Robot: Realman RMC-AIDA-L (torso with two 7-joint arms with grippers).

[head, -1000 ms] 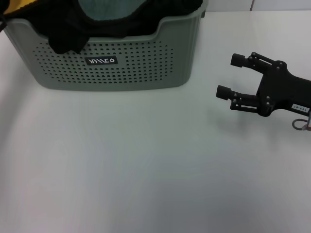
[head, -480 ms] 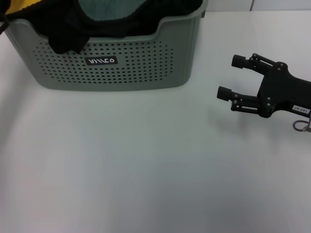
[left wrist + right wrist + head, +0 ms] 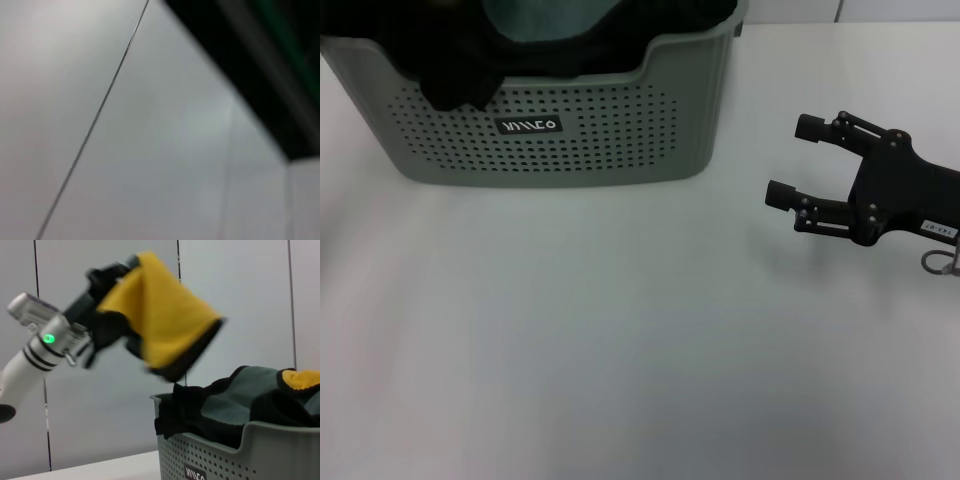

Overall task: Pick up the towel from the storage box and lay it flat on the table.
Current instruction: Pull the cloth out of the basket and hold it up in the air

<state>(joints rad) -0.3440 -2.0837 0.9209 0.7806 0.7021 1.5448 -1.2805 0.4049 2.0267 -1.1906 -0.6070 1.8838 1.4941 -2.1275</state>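
Note:
In the right wrist view the yellow towel [image 3: 160,315] with its black edge hangs in the air, up and to one side of the storage box [image 3: 225,455]. My left gripper [image 3: 117,277] is shut on the towel's upper edge. The head view shows neither the towel nor the left gripper; there the sage-green storage box [image 3: 580,140] stands at the far left of the white table [image 3: 620,340]. My right gripper [image 3: 792,158] rests open low over the table to the right of the box, fingers pointing towards it, holding nothing.
A black cloth [image 3: 460,70] drapes over the box's dipped front rim, with a teal-grey cloth [image 3: 535,18] behind it. Another yellow patch [image 3: 300,380] lies among the cloths in the box. Bare tabletop spreads in front of the box.
The yellow corner seen at the box's far left edge in the head view has gone up out of that view. The right gripper has stayed put.

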